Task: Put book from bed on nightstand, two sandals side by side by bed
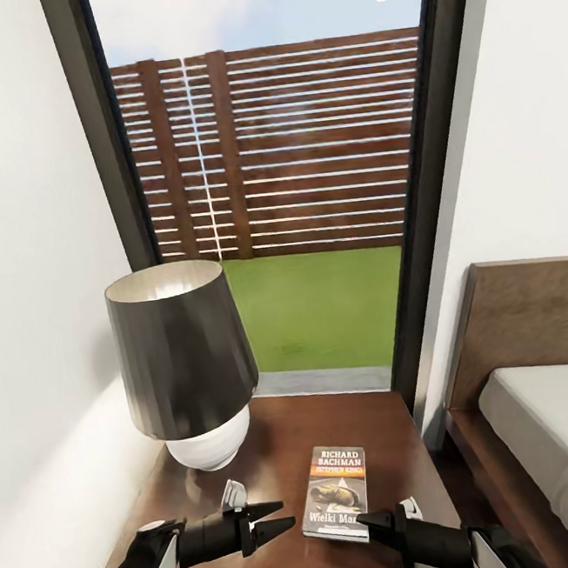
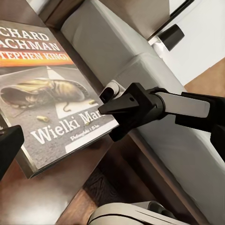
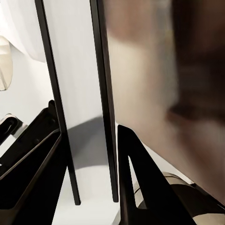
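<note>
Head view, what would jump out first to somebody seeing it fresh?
Probably the lamp, with its big dark shade and white base, standing at the back left of the nightstand in front of a tall window onto grass and a slatted wooden fence. Next, the book held in the right gripper above the nightstand's front part, with the left gripper on the other side. The bed sits to the right.

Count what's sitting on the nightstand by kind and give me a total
On the nightstand:
lamp: 1
Total: 1
</note>
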